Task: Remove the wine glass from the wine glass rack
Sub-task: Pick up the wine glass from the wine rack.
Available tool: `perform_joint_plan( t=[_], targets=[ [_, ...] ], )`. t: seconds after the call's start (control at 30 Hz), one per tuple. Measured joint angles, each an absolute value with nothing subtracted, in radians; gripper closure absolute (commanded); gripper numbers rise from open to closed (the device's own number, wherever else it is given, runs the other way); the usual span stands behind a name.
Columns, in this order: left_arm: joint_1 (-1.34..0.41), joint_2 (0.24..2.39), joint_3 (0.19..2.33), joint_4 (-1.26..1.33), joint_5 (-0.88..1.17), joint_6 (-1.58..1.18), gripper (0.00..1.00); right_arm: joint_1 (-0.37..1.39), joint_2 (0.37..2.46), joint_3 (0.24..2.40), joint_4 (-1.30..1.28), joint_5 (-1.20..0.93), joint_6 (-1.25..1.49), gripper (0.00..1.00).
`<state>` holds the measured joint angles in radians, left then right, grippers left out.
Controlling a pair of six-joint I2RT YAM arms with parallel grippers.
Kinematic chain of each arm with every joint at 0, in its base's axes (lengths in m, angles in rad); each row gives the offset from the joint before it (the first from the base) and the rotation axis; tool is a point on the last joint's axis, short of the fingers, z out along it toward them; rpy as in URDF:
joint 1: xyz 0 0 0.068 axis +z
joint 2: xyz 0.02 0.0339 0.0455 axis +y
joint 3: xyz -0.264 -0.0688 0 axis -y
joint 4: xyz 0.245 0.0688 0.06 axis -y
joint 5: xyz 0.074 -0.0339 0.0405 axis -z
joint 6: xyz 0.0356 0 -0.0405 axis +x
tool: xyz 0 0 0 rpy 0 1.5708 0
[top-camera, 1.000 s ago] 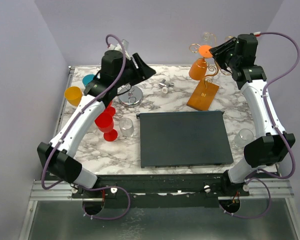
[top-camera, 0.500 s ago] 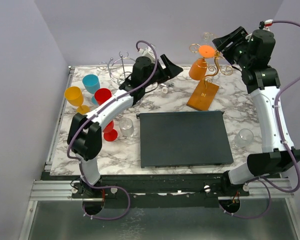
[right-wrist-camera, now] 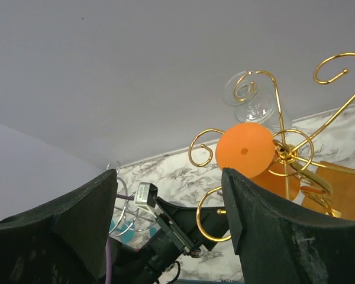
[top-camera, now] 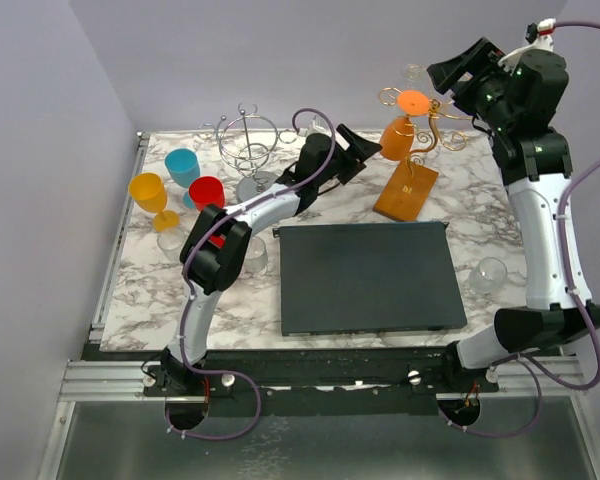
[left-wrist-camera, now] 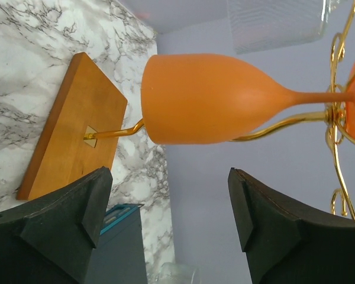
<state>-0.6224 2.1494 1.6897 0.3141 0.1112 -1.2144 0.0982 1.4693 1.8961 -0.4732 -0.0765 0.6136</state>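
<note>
The wine glass rack has an orange-brown wooden base [top-camera: 406, 190] and a gold wire stem with curly hooks [top-camera: 435, 125]. An orange wine glass [top-camera: 395, 140] hangs upside down on it, foot [top-camera: 412, 102] on top. My left gripper [top-camera: 355, 152] is open and empty just left of the bowl. In the left wrist view the glass [left-wrist-camera: 207, 97] lies ahead of the open gripper [left-wrist-camera: 168, 177], not between the fingers, with the base [left-wrist-camera: 71, 124] at left. My right gripper [top-camera: 450, 75] is open, high above and right of the rack. The right wrist view shows the gripper [right-wrist-camera: 168, 177] and the foot [right-wrist-camera: 244, 149].
A clear glass [top-camera: 415, 73] hangs on the rack's far side. A silver chrome wire stand [top-camera: 248, 150] is at back left, with yellow [top-camera: 147, 190], blue [top-camera: 182, 165] and red [top-camera: 207, 192] cups. A dark mat [top-camera: 370, 275] lies centre. Clear glasses stand at left [top-camera: 254, 255] and right [top-camera: 490, 275].
My left arm has swung right from the chrome stand to beside the orange glass. My right gripper has risen and pulled back to the right, away from the rack top.
</note>
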Motion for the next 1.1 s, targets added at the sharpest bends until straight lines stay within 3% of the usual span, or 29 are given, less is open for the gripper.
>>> perform_joint_plan(
  t=[0.13,0.33,0.83,1.1],
  targets=[
    [-0.624,2.203,1.708,0.360,0.097,-1.295,0.07,0.098,1.570,1.967,-0.492,-0.113,0.567,0.23],
    [-0.622,2.297,1.773,0.416,0.085,-1.386,0.06,0.098,1.687,2.027,-0.504,-0.164,0.513,0.23],
    [-0.622,2.451,1.968,0.476,0.082,-1.530,0.06,0.098,1.771,2.110,-0.509,-0.221,0.466,0.22],
    [-0.623,2.466,1.967,0.528,0.079,-1.579,0.03,0.098,1.811,2.121,-0.514,-0.249,0.463,0.22]
  ],
)
